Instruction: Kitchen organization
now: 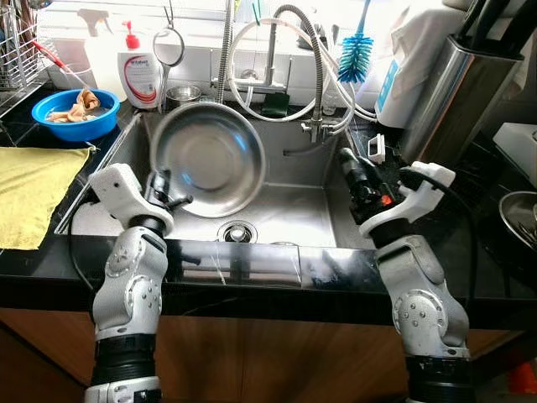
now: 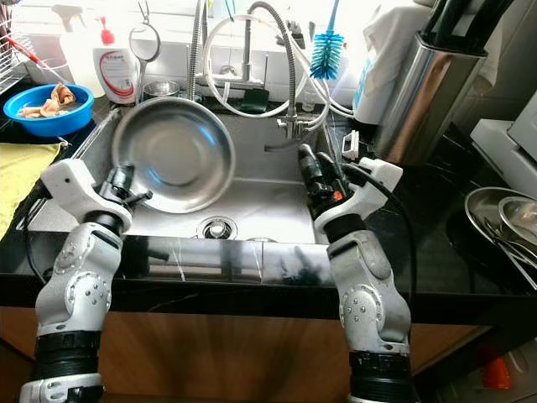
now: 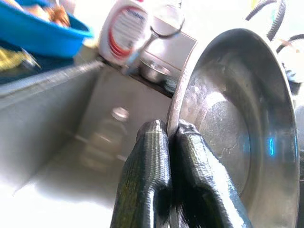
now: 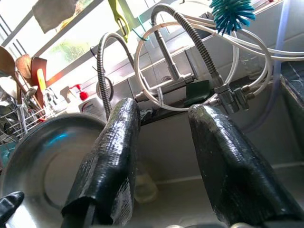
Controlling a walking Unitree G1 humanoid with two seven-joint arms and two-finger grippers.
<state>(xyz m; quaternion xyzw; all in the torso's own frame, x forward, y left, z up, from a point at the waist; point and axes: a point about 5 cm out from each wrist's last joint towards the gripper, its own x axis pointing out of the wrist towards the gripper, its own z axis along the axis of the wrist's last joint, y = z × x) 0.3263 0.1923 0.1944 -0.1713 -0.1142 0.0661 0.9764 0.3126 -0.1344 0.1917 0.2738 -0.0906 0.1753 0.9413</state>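
Steel dominates the scene: a wide, round, shallow stainless-steel bowl [image 1: 207, 158] stands tilted on edge over the left half of the stainless sink [image 1: 285, 214], its hollow facing the robot, held up by the left gripper [image 3: 167, 142], whose two black fingers are pinched together on the near rim, one on each face of the metal. Gripping the thin rim this way lets the arm carry the bowl edge-on, probably so that water runs off before it goes somewhere to dry; that is a judgement, since no water can be made out. The right gripper [image 1: 351, 168] hovers over the right side of the sink with its fingers spread apart and nothing between them, pointing toward the far wall and the coiled spring faucet [image 4: 180, 57], apparently ready to steady the bowl or take the next item. On the counter to the left lie a yellow cloth [image 1: 33, 189] and a blue plastic bowl [image 1: 74, 114] with scraps in it, beside a white soap bottle with a red pump [image 1: 138, 71]. A blue bottle brush [image 1: 356, 54] hangs at the far right of the faucet.
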